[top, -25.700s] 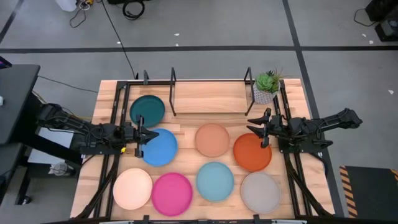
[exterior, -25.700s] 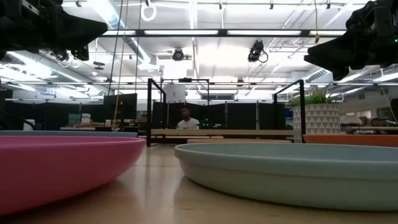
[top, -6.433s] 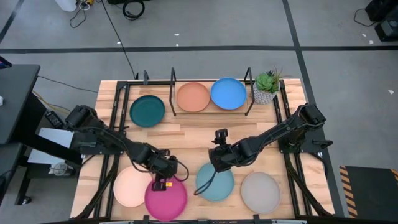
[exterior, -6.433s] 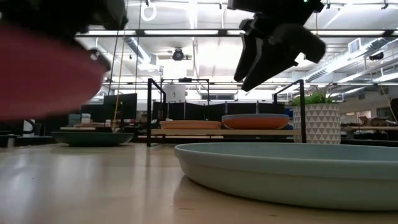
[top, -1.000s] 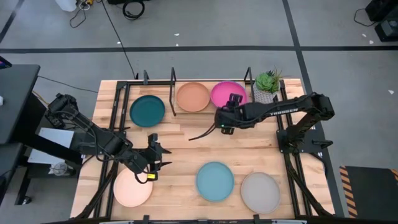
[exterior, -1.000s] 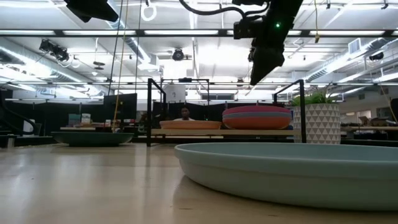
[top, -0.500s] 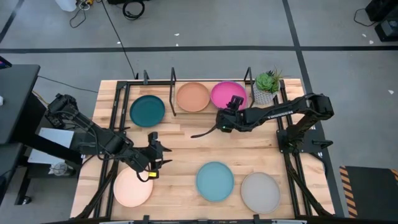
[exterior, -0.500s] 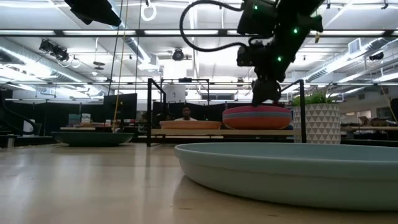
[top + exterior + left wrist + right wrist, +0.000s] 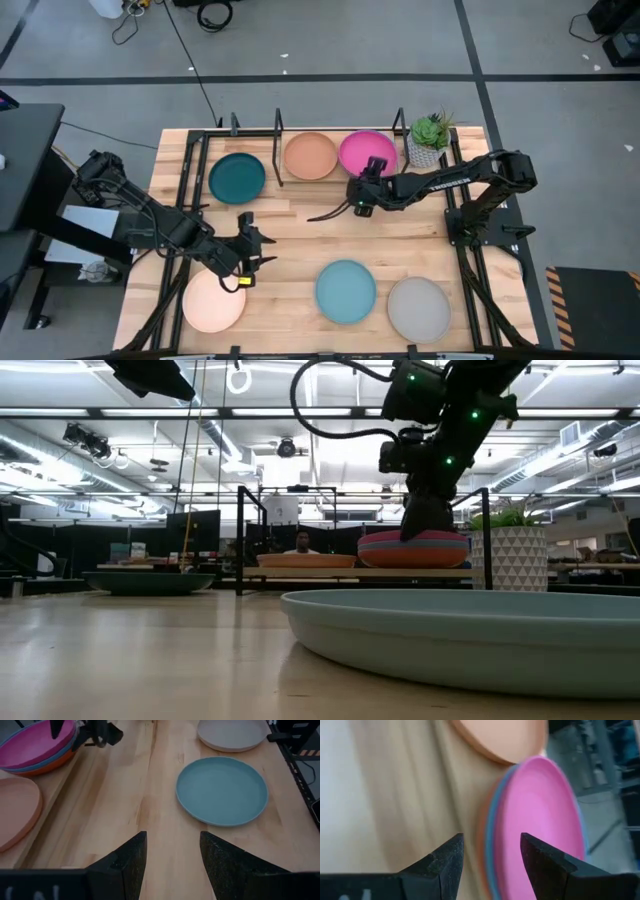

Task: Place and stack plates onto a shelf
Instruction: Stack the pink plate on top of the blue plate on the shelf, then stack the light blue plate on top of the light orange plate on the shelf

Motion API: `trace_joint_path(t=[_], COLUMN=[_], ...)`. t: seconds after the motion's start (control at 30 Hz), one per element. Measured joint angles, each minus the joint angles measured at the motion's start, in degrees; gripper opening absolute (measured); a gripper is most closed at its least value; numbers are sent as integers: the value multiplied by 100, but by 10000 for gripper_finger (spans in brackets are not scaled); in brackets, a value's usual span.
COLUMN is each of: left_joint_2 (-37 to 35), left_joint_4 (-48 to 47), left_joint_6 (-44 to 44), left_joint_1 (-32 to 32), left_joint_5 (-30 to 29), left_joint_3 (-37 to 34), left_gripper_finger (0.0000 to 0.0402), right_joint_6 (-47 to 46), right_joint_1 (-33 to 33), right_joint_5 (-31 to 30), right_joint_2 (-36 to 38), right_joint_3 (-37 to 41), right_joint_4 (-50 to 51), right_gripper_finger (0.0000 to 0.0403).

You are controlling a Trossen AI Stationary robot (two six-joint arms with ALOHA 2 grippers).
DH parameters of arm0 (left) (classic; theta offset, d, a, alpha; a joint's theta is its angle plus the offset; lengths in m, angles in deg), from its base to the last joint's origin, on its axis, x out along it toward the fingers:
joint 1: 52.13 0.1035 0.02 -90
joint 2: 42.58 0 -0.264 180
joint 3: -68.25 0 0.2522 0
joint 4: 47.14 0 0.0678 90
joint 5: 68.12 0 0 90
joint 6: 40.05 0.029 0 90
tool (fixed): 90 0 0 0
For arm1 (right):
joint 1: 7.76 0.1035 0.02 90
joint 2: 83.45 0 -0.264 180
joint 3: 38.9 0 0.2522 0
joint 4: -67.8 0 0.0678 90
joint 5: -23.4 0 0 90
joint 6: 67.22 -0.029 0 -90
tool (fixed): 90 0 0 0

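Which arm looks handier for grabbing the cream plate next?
Probably the left. Its open gripper hangs right beside the cream plate, while the right gripper, also open, sits by the shelf next to the magenta plate.

Two dark fingers [image 9: 125, 865] spread apart over a wooden bench [image 9: 150, 805], light blue plate [image 9: 222, 790] and grey plate [image 9: 232, 732] beyond, magenta plate [image 9: 30, 745] stacked on blue and orange, tan plate [image 9: 15, 812] beside.
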Motion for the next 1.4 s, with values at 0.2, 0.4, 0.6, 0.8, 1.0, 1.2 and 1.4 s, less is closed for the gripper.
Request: trace_joint_path(t=[0.2,0.4,0.6,0.8,1.0,1.2,1.4], left_joint_2=[0,0,0,0,0,604,1567], left_joint_4=[-3,-9,-22,-41,-43,183,771], left_joint_6=[-110,-37,-57,-189,-231,85,817], left_joint_1=[-15,-2,33,-4,-16,-20,216], left_joint_5=[-6,-6,-6,16,150,1046,1730], left_joint_3=[0,0,0,0,0,4,50], left_gripper_finger=[189,189,189,189,189,189,189], right_joint_6=[1,180,328,269,-154,-671,-1466], right_joint_1=[-2,-70,39,581,1088,1533,1825], right_joint_5=[364,418,83,1188,2551,2152,1930], right_joint_2=[0,0,4,9,9,9,9], right_joint_3=[0,0,-180,-582,-649,-649,-649], right_joint_4=[2,-11,127,285,304,546,1206], right_gripper_finger=[201,201,201,201,201,201,201])
